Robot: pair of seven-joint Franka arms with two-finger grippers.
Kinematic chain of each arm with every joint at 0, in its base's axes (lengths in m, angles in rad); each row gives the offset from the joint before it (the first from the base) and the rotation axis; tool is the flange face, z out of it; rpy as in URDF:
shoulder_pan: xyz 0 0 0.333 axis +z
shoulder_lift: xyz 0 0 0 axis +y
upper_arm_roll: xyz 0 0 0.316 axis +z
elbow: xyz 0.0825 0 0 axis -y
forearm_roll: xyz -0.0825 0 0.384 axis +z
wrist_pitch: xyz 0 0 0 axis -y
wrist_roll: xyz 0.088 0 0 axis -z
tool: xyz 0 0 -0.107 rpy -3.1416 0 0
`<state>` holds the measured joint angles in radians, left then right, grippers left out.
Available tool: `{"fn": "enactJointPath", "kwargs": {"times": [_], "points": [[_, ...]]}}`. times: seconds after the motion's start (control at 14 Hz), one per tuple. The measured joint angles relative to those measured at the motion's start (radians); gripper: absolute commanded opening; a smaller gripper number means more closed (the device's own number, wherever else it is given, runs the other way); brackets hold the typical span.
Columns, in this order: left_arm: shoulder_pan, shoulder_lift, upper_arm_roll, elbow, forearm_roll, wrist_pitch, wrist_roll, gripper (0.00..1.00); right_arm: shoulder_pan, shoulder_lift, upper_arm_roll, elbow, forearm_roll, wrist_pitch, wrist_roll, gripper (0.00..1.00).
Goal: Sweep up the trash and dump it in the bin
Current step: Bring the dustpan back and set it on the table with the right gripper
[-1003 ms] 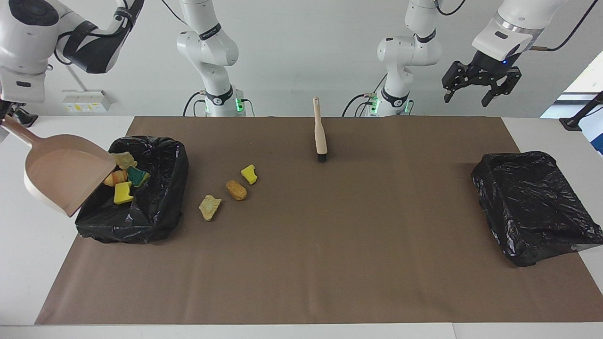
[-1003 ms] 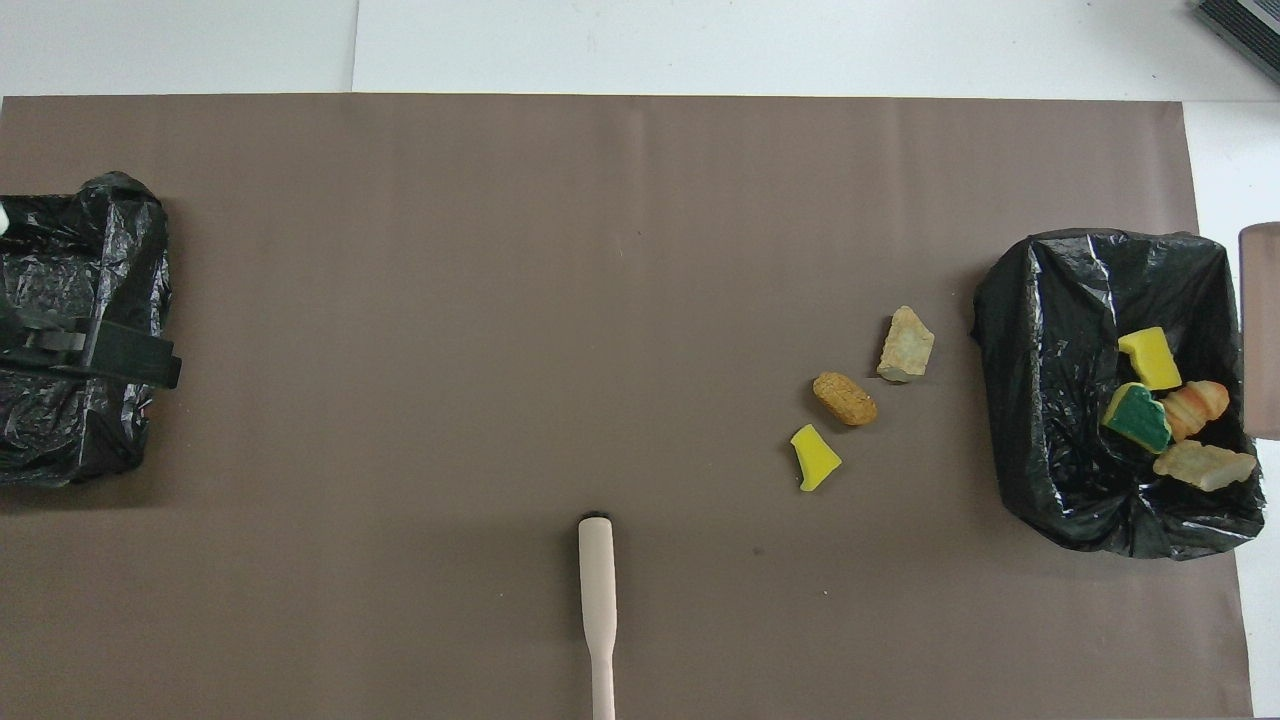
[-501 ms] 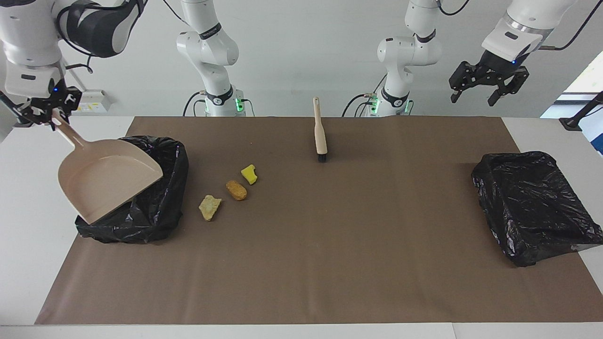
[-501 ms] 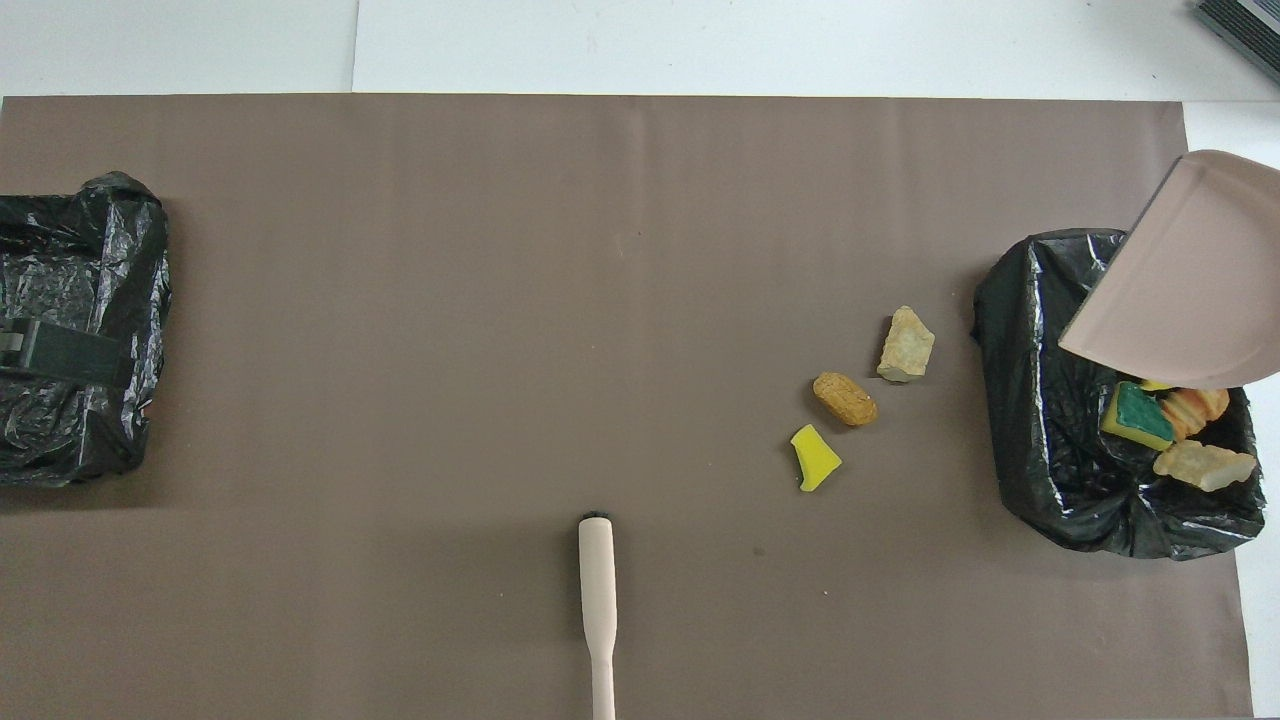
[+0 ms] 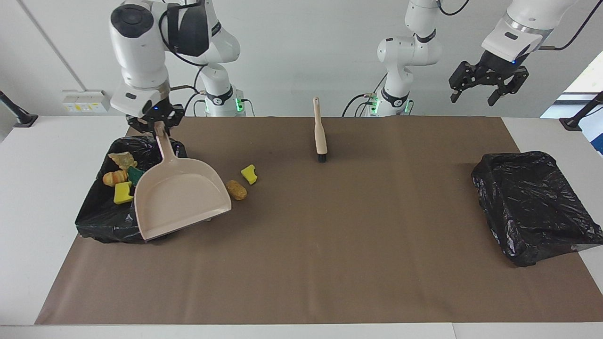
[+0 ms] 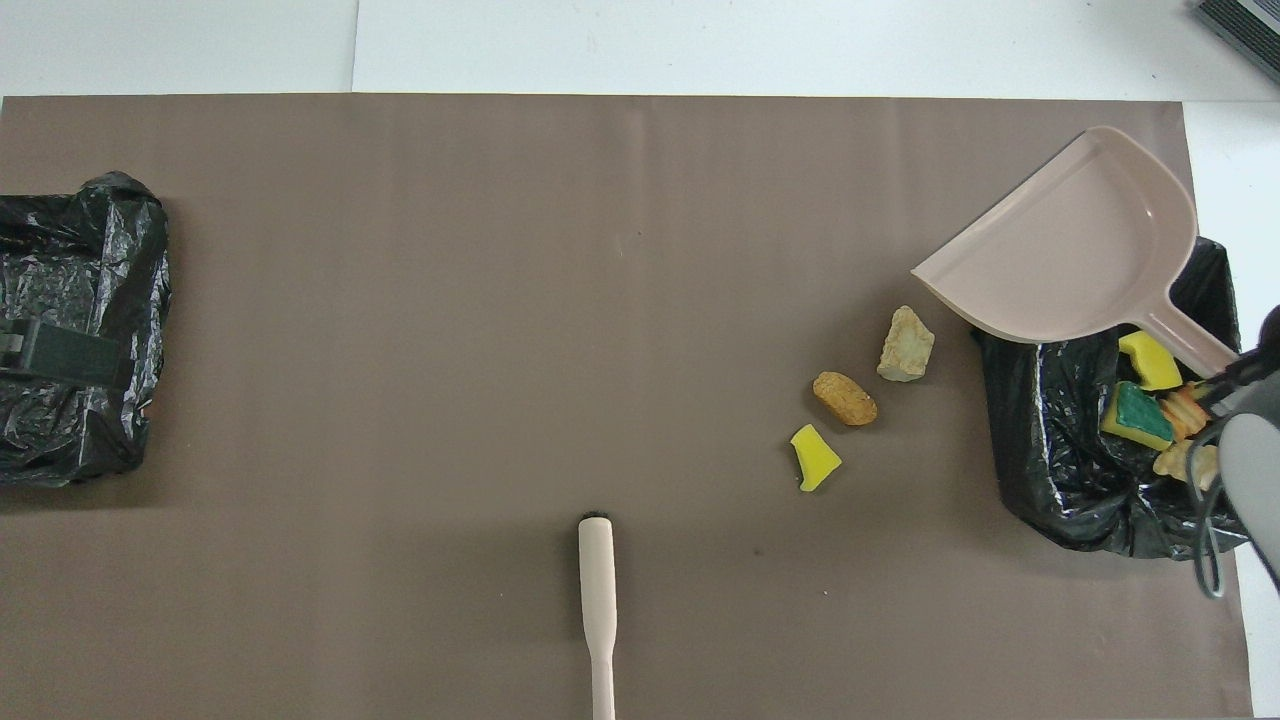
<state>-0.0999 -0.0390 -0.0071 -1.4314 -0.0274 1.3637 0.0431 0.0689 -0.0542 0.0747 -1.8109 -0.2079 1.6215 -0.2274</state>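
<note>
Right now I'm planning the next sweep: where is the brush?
The brush lies mid-table on the brown mat, near the robots' edge, untouched, bristles pointing away from them.

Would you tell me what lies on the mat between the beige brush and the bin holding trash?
Three scraps: a yellow sponge bit, a brown bread-like chunk and a pale tan chunk, clearest in the overhead view.

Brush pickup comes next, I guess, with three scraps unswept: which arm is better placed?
Left, probably. The left gripper hangs open and empty, while the right gripper is shut on the dustpan handle. The brush lies unheld.
</note>
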Motion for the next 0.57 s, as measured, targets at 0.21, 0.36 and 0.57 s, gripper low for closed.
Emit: {"fn": "enactJointPath", "kwargs": {"times": [0.21, 0.36, 0.57], "points": [[0.0, 0.0, 0.0, 0.0, 0.0, 0.0, 0.0, 1.0, 0.196, 0.087, 0.002, -0.009, 0.062, 0.08, 0.351, 0.0], [0.0, 0.0, 0.0, 0.0, 0.0, 0.0, 0.0, 1.0, 0.279, 0.152, 0.002, -0.008, 0.118, 0.176, 0.489, 0.0], [0.0, 0.0, 0.0, 0.0, 0.0, 0.0, 0.0, 1.0, 0.383, 0.223, 0.0, 0.015, 0.193, 0.27, 0.673, 0.0]]}}
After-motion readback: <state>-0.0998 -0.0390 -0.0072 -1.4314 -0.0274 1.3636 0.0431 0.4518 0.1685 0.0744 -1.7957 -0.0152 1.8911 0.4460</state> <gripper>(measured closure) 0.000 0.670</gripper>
